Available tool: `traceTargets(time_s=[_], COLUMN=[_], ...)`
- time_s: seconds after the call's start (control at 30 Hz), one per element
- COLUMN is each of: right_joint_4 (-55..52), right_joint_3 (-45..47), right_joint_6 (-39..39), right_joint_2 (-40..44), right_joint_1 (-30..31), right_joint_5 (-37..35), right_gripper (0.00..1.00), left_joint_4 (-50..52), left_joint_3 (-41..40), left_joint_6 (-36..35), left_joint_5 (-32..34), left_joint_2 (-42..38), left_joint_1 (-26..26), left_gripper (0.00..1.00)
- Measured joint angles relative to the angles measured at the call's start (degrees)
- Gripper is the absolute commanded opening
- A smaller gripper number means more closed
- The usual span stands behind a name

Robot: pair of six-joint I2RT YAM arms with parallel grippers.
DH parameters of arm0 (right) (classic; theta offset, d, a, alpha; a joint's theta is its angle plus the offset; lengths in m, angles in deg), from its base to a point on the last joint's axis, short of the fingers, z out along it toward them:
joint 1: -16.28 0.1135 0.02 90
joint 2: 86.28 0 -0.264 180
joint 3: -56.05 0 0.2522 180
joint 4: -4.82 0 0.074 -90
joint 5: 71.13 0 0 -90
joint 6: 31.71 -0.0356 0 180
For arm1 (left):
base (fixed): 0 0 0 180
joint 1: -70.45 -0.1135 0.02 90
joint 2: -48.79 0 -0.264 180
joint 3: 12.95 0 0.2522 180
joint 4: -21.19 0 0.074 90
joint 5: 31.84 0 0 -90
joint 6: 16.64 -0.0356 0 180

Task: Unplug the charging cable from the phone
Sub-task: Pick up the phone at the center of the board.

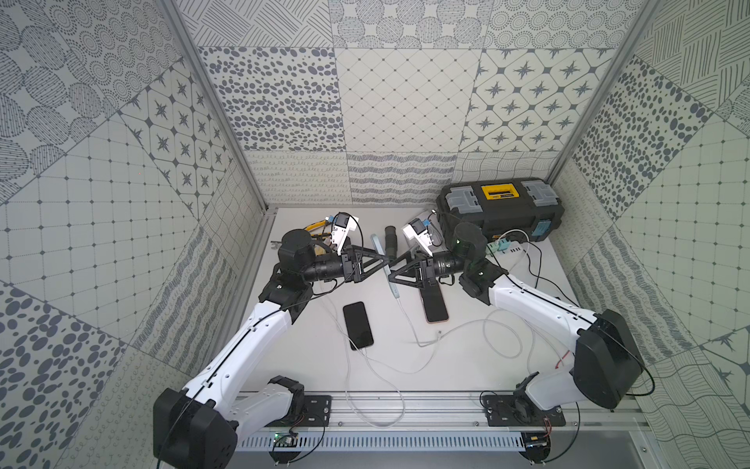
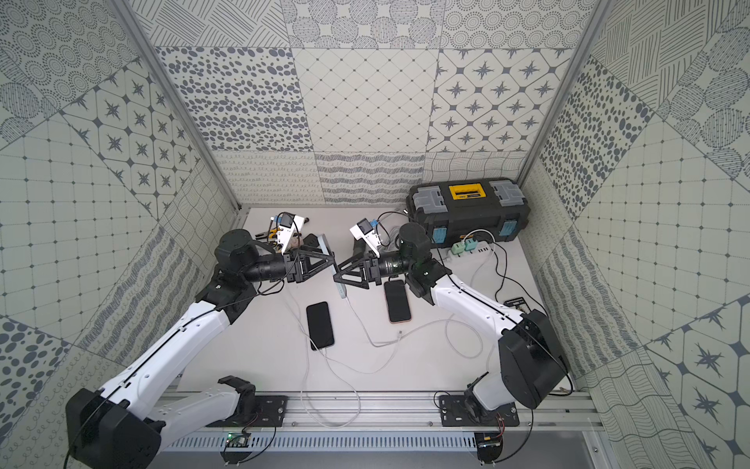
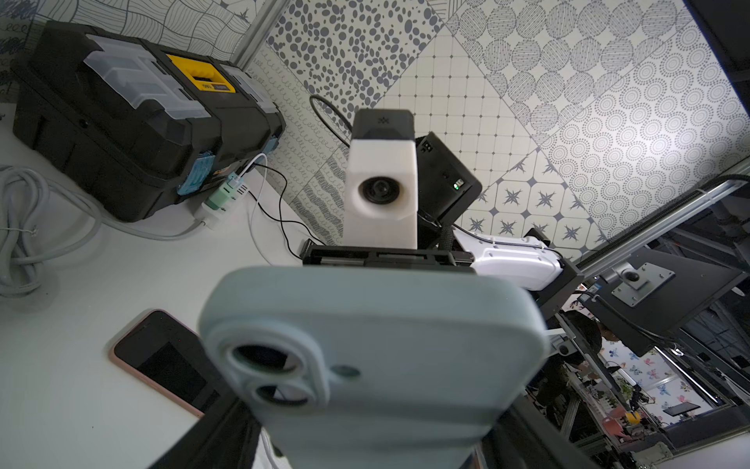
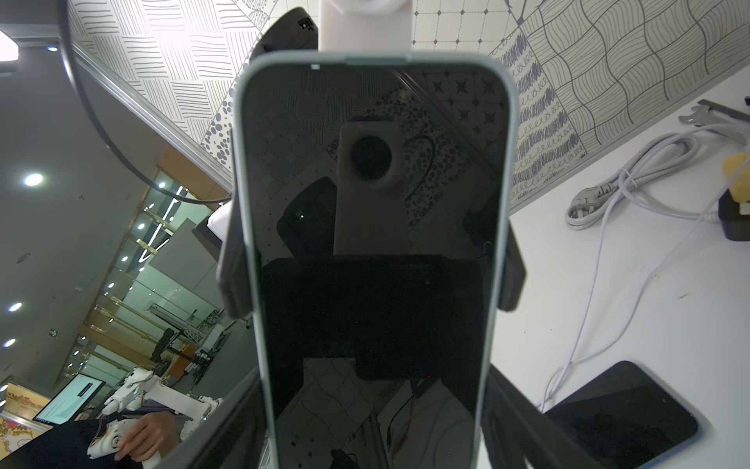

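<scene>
My left arm [image 1: 264, 349] and right arm [image 1: 539, 312] look alike: white shells, bulky black joints [image 1: 608, 361], thin black cables [image 1: 243, 345] alongside, white wrist-camera housings [image 1: 340, 233].

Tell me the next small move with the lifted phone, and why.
Likely slide the right gripper along the phone to the plug at its near end and close there. The left gripper has its fingers pressed on both long edges, so the phone looks secured, and the white cable is still plugged in.

Both arms angled inward, left fingers [image 4: 229, 264] clamped, right fingers [image 4: 523, 422] spread wide, tips nearly meeting
</scene>
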Motion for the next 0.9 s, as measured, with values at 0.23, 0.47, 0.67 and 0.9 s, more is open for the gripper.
traceTargets(time_s=[0.23,0.47,0.67,0.9], right_joint_4=[0.0,2.34,4.66,7.45], right_joint_3=[0.09,3.58,6.69,10.88], right_joint_6=[1.55,1.97,2.01,2.03], right_joint_2=[1.2,3.54,5.66,8.68], right_joint_1=[0.0,-0.04,-0.04,-0.04], right_joint_5=[0.48,0.35,-1.55,-3.96], right_gripper=[0.85,0.77,0.71,0.8], left_joint_4=[0.09,0.85,3.19,5.62], left_joint_3=[0.74,2.38,3.1,3.43], left_joint_6=[-0.02,-1.09,-3.02,-5.03], left_joint_5=[-0.02,-0.59,-1.95,-4.07], left_joint_2=[-0.22,-0.24,-0.24,-0.24], left_joint_1=[0.0,0.07,0.09,0.09], left_gripper=[0.0,0.0,0.0,0.0])
